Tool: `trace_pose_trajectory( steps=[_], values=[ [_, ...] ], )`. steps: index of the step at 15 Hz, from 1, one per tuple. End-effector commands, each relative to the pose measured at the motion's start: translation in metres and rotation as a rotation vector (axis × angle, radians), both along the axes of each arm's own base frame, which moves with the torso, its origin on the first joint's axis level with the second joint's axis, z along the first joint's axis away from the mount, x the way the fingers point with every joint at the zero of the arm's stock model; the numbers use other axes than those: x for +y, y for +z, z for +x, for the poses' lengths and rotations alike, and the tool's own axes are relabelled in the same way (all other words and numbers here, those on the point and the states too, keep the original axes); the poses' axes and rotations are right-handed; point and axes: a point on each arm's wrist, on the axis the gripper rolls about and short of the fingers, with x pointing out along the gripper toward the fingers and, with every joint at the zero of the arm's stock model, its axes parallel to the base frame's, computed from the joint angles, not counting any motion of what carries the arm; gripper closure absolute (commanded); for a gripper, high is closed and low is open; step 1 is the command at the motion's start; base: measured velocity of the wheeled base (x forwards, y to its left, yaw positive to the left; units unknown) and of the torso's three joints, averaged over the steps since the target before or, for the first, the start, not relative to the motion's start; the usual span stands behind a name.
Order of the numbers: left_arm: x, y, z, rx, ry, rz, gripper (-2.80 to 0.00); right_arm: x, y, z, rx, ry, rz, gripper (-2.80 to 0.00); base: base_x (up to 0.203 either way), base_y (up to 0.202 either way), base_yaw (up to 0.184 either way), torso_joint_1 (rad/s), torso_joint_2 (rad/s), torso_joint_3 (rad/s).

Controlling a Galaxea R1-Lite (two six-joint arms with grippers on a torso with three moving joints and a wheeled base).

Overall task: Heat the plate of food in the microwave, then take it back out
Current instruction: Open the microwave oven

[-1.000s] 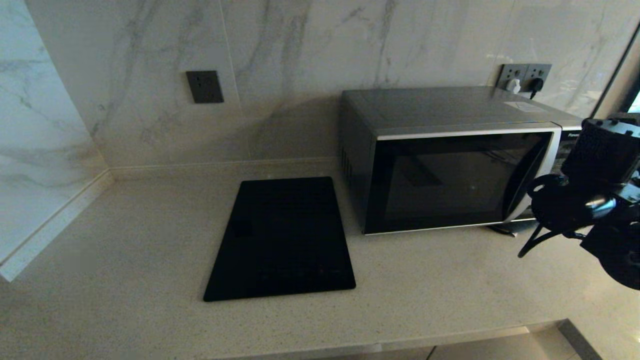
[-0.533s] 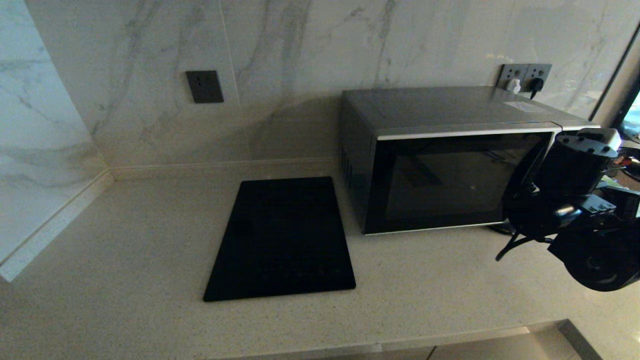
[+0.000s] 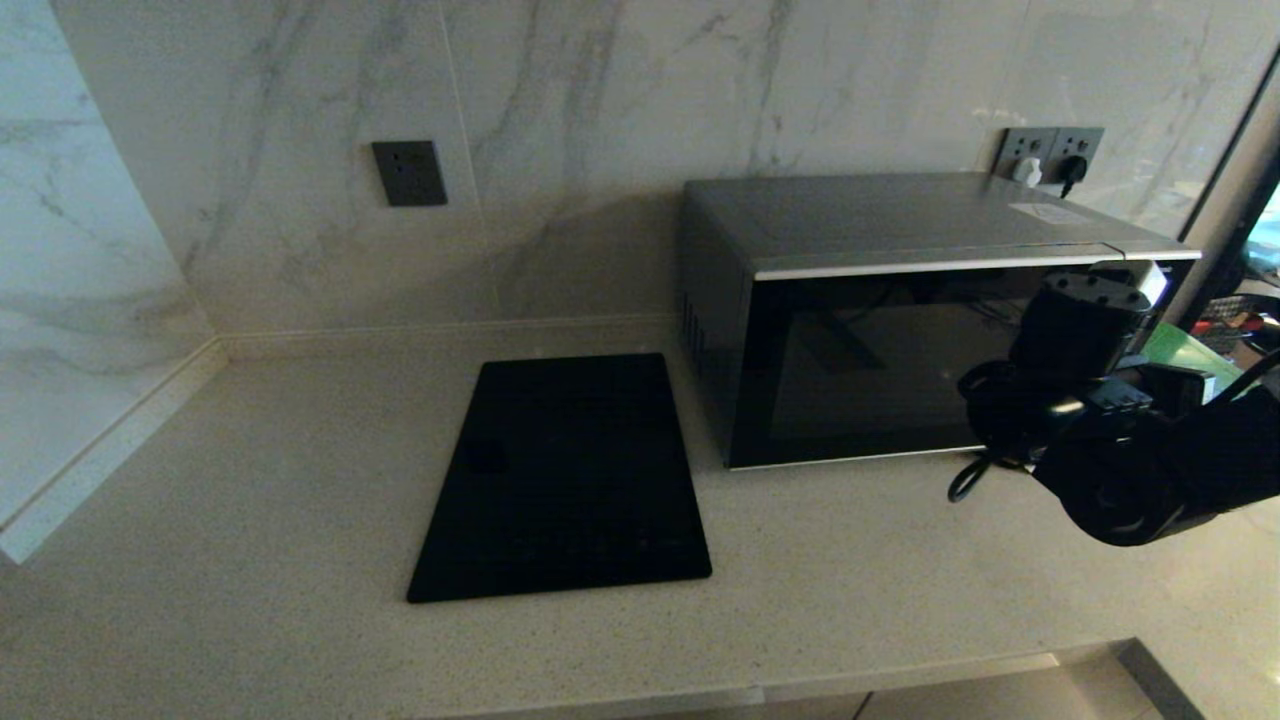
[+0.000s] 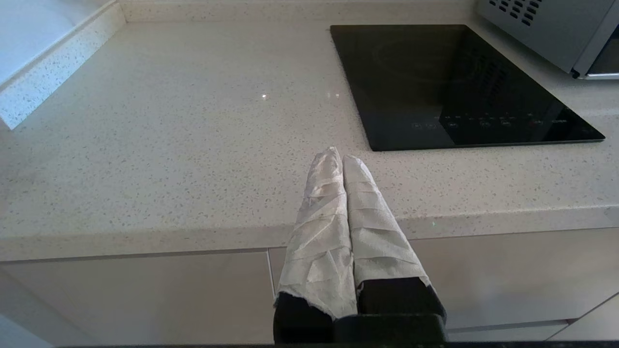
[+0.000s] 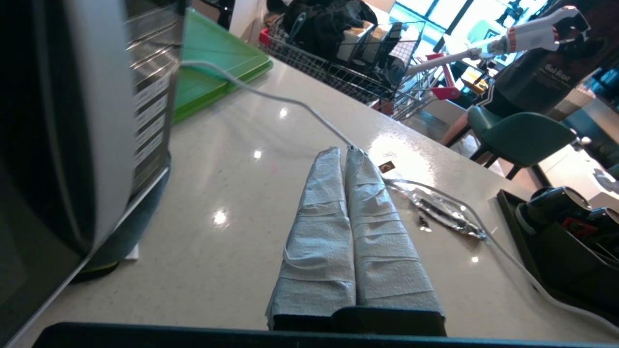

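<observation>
**Mia:** Head view first. What is the big box?

**Ben:** That is the microwave [image 3: 900, 320]. It sits on the pale counter [image 3: 250, 520], at the back by the marble wall [image 3: 600, 120]. Its dark glass door is closed.

**Mia:** Where is the plate of food?

**Ben:** I cannot see it in any picture.

**Mia:** What is the flat black thing?

**Ben:** A black slab [image 3: 565, 475]. It lies flat on the counter, just to the left of the microwave.

**Mia:** Where is the right arm?

**Ben:** It is in front of the right end of the microwave door. It hides the buttons there.

**Mia:** And its fingers?

**Ben:** The right wrist view shows the right gripper [image 5: 346, 151]. Its two wrapped fingers [image 5: 321, 227] are pressed together with nothing between them. They point along the counter, beside the microwave's front.

**Mia:** What else is there?

**Ben:** A green board [image 5: 213, 63] lies past the microwave. A white cable [image 5: 271, 96] runs over the counter.

**Mia:** And the other arm?

**Ben:** The left gripper [image 4: 341, 154] hangs in front of the counter's edge, near the black slab. Its fingers are together too, and hold nothing.
</observation>
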Motion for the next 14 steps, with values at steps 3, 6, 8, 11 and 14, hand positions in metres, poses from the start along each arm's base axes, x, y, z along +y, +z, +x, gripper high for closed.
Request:
trace_pose_trajectory(
  steps=[3, 6, 8, 11, 14],
  values=[
    [0.0, 0.0, 0.0, 0.0, 0.0, -0.001, 0.0, -0.004, -0.019, 0.012, -0.001, -0.025, 0.001, 0.0, 0.0, 0.0, 0.0, 0.0, 0.0, 0.0],
    [0.0, 0.0, 0.0, 0.0, 0.001, -0.001, 0.0, -0.012, -0.019, 0.018, 0.001, -0.051, 0.0, 0.0, 0.0, 0.0, 0.0, 0.0, 0.0, 0.0],
    [0.0, 0.0, 0.0, 0.0, 0.0, -0.001, 0.0, -0.012, -0.016, 0.017, -0.007, -0.051, 0.002, 0.0, 0.0, 0.0, 0.0, 0.0, 0.0, 0.0],
    [0.0, 0.0, 0.0, 0.0, 0.0, -0.001, 0.0, -0.012, -0.009, 0.014, -0.001, -0.048, 0.0, 0.0, 0.0, 0.0, 0.0, 0.0, 0.0, 0.0],
    [0.0, 0.0, 0.0, 0.0, 0.0, -0.001, 0.0, -0.012, -0.003, 0.011, -0.003, -0.048, -0.001, 0.0, 0.0, 0.0, 0.0, 0.0, 0.0, 0.0]
  ],
)
